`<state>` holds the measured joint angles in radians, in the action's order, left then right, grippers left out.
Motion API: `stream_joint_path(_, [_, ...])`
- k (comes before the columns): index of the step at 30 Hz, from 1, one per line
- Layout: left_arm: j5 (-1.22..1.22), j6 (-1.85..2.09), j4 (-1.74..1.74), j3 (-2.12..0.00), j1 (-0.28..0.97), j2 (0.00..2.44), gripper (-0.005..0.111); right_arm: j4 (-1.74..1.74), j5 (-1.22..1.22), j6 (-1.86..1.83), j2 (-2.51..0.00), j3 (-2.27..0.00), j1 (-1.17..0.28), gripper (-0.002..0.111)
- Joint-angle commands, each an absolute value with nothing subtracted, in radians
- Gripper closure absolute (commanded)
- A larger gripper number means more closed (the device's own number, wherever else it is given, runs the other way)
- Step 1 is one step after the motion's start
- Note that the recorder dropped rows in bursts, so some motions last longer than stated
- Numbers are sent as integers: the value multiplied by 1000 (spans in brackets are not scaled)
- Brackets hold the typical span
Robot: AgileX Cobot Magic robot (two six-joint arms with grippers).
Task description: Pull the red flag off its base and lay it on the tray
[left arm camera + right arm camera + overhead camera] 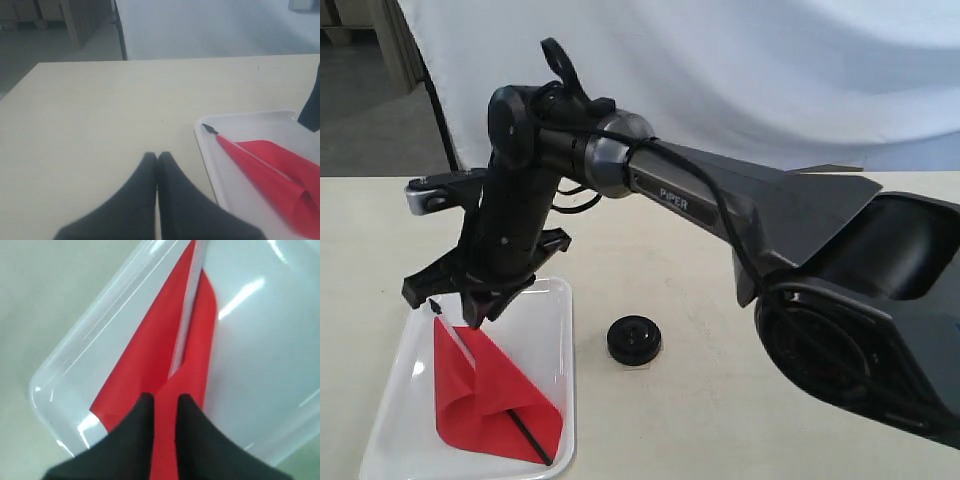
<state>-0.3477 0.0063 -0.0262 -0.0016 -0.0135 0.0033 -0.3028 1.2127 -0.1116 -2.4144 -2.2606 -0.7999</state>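
The red flag (485, 395) lies flat in the white tray (395, 405), its black pointed tip at the tray's far corner (209, 129). My right gripper (477, 314) has reached across to the tray and is moving well above the flag's upper end. In the right wrist view its fingers (165, 399) stand a narrow gap apart, with the flag (150, 355) and its pole running into that gap. The black round base (634, 340) stands bare on the table to the right of the tray. My left gripper (157, 156) is shut and holds nothing, just beside the tray (225, 170).
The right arm's dark body (770, 220) stretches across the table from the right, above the base. A silver-grey part of the same arm (428, 193) shows behind it. White cloth (720, 70) hangs along the table's far edge.
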Motion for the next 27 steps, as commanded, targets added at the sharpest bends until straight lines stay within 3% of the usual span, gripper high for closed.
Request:
stream_joint_path(1, [-343, 0, -29, 0, -11, 0, 107, -266, 1221, -112, -2374, -2277, -761, 108])
stream_joint_path(15, [-343, 0, -29, 0, -11, 0, 107, -188, 1221, 52, -2253, -2272, -571, 108])
stream_joint_path(27, [-343, 0, -29, 0, -11, 0, 107, -129, 1221, 45, -2068, -1993, -397, 109])
